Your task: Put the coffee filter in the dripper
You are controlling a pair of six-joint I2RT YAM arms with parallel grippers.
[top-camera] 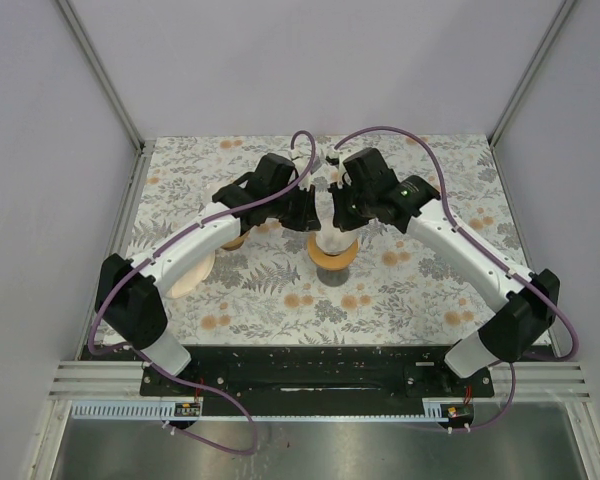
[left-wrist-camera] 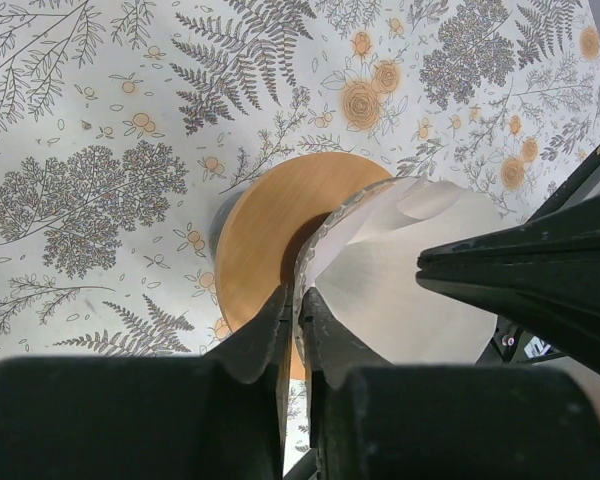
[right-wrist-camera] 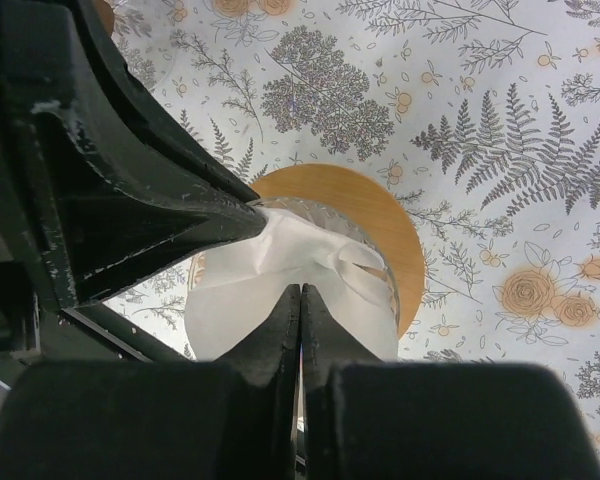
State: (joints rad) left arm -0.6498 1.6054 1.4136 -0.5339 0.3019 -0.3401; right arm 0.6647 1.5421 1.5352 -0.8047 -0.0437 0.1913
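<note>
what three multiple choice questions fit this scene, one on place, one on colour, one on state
1. Where is the coffee filter?
A) flat on the table's left side
B) at the dripper, between the left gripper and the right gripper
C) by the arm bases

2. What colour is the dripper's round collar?
A) blue
B) black
C) wood tan

3. How is the left gripper?
A) shut on the filter's edge
B) wide open
C) out of view

Answers:
B, the white paper sits at the dripper's rim in both wrist views.
C, the ring under the filter is tan wood.
A, its fingers pinch the paper's edge.
</note>
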